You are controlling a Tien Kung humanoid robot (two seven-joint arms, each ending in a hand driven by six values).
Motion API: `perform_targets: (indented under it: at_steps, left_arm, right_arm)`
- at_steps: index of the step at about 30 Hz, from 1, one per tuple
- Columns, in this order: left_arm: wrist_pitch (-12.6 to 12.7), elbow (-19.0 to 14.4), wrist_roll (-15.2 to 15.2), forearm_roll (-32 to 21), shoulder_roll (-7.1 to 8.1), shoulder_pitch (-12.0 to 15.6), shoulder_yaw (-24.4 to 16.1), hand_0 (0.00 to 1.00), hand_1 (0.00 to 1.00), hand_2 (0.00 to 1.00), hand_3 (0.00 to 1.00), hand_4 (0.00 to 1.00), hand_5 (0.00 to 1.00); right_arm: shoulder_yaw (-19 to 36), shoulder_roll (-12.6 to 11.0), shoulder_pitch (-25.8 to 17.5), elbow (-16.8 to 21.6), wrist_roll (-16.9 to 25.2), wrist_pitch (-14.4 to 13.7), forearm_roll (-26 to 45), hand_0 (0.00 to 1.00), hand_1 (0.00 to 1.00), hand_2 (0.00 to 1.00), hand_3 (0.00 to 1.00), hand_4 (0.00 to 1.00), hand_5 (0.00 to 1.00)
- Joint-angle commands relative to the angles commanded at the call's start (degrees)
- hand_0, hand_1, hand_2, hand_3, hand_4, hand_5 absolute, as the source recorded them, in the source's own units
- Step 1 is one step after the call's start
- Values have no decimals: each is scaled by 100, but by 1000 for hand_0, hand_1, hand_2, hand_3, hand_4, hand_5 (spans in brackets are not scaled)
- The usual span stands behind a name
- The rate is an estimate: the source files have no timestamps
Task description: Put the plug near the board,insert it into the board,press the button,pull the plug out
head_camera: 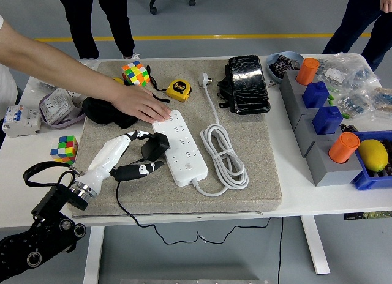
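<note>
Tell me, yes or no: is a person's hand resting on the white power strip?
Yes. The person's hand lies flat on the far end of the white power strip, holding it on the grey mat.

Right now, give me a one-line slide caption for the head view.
Left hand reaches around the black plug resting against the white power strip, which a person's hand steadies.

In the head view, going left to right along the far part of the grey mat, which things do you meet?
Colourful puzzle cube → yellow tape measure → white plug on its cord → black pouch.
</note>
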Motion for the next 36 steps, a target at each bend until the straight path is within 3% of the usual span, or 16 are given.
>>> perform_targets:
  at_steps: [36]
  left_arm:
    - [-214, -92, 316, 187, -60, -387, 195, 736, 744, 741, 714, 895, 538]
  right_arm:
    - [21, -5, 5, 23, 7, -4, -29, 571, 651, 638, 544, 927, 492]
